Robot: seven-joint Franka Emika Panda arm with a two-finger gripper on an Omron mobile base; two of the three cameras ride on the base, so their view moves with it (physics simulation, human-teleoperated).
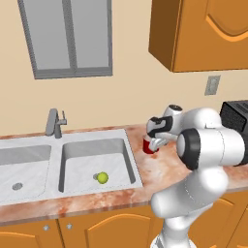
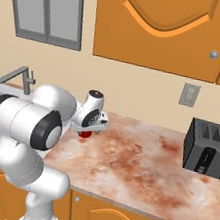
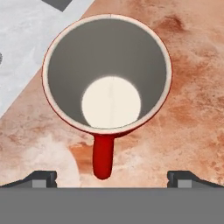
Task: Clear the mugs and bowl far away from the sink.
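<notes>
One red mug point(image 3: 107, 74), upright on the counter point(image 2: 143, 163) just beside the sink point(image 1: 68, 162); gripper point(image 3: 111, 177) spread wide directly above, empty. Handle point(image 3: 103, 157) points between the fingertips point(image 3: 41, 178); best to descend squarely and pinch the rim wall near it.

The mug point(image 3: 107, 74) looks like smooth glazed ceramic, red outside and pale matt cream within. The counter point(image 2: 143, 163) is polished, mottled reddish stone. The sink point(image 1: 68, 164) is white, marbled and stone-like; the faucet point(image 1: 54, 123) is brushed grey metal. The cabinets point(image 2: 161, 27) show smooth orange wood.
</notes>
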